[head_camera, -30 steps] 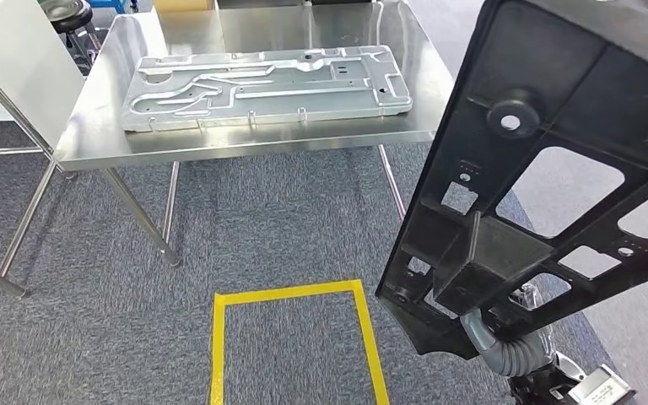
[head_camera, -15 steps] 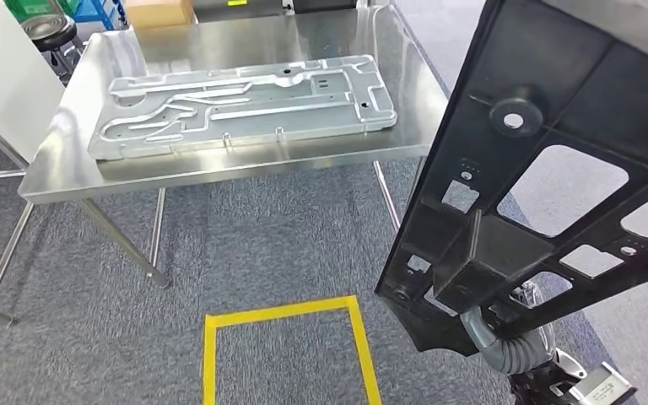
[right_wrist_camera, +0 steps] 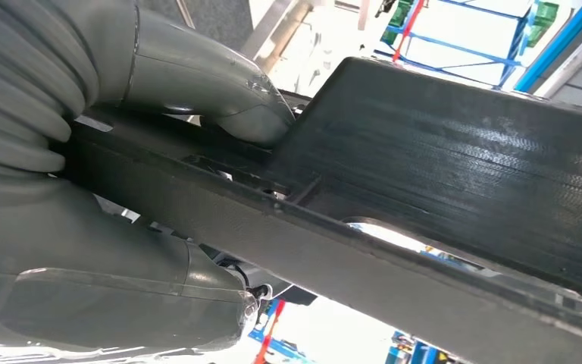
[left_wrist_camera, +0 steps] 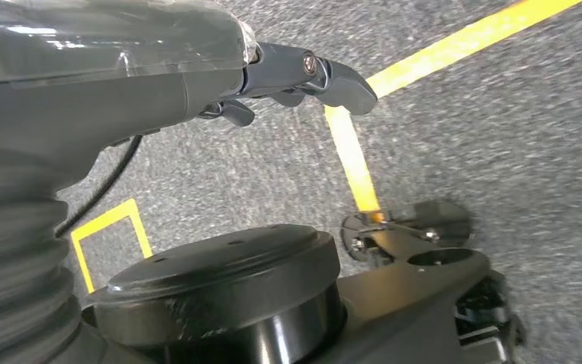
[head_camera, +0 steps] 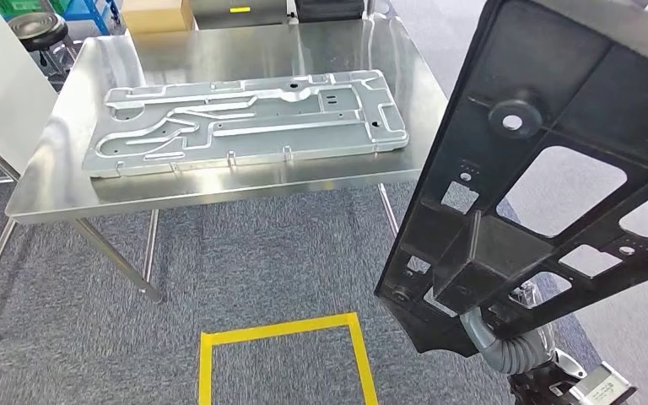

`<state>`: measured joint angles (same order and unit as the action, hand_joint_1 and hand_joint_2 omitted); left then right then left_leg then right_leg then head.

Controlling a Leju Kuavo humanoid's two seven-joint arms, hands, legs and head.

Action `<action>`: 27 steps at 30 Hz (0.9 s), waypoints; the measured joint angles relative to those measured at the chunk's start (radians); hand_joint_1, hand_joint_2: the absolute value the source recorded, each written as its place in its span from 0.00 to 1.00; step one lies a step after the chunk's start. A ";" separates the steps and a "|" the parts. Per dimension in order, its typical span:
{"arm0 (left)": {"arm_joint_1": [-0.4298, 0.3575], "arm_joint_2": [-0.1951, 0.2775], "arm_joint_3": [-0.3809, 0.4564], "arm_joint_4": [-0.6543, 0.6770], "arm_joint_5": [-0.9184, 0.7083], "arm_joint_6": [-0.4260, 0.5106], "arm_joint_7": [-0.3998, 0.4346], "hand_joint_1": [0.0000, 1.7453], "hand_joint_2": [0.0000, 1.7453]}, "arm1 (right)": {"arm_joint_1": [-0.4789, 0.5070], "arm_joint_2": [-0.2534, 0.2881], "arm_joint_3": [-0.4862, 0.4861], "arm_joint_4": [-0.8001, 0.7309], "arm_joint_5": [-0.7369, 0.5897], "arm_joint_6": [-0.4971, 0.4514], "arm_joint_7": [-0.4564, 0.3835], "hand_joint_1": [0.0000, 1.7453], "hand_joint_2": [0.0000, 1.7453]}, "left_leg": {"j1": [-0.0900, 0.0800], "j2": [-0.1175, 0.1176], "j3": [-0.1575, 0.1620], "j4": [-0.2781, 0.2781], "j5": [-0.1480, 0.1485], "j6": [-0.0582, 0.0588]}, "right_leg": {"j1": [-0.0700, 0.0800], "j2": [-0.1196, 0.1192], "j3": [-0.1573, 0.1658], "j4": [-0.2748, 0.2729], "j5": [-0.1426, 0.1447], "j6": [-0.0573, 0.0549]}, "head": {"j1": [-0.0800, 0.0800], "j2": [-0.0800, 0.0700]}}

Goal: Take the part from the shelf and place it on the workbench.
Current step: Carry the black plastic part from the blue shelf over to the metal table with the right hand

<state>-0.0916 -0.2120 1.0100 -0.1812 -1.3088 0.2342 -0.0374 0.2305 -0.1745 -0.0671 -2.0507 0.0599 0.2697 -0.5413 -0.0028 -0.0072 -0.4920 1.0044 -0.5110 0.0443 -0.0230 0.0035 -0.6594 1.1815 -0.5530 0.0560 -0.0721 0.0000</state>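
Note:
The part point(head_camera: 548, 169) is a large black plastic frame with several cut-outs, held up tilted on the right of the head view. My right hand point(right_wrist_camera: 174, 72) grips its lower edge, the thumb pressed on one face and the fingers point(right_wrist_camera: 114, 280) under the other. The grey ribbed wrist point(head_camera: 506, 353) shows below the part. The steel workbench point(head_camera: 219, 190) stands ahead to the left, bearing a flat silver metal panel point(head_camera: 245, 118). My left hand point(left_wrist_camera: 273, 68) hangs over the carpet with nothing in it, its fingers apart.
A yellow tape square point(head_camera: 283, 333) marks the grey carpet in front of me. The workbench legs point(head_camera: 118, 261) stand beyond it. A cardboard box point(head_camera: 156, 14) and a stool point(head_camera: 38, 29) lie behind the bench. A white panel point(head_camera: 0, 76) leans at the left.
The whole picture has shifted: the workbench now sits lower and nearer in view, and the yellow square has slid down. The black part stays in my right hand as before.

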 joint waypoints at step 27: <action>-0.001 0.000 -0.002 0.000 -0.004 0.000 -0.001 0.00 1.00 | 0.045 -0.002 -0.002 -0.033 0.006 -0.016 -0.006 1.00 1.00 | -0.007 0.002 -0.030 0.009 0.021 0.010 | 0.008 0.000 0.019 0.100 -0.074 -0.017 | 0.000 0.000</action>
<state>-0.0922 -0.2117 1.0079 -0.1812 -1.3130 0.2342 -0.0385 0.2756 -0.1765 -0.0690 -2.0836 0.0657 0.2541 -0.5474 -0.0099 -0.0049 -0.5222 1.0136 -0.4902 0.0539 -0.0154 0.0031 -0.6399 1.2815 -0.6269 0.0393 -0.0726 0.0000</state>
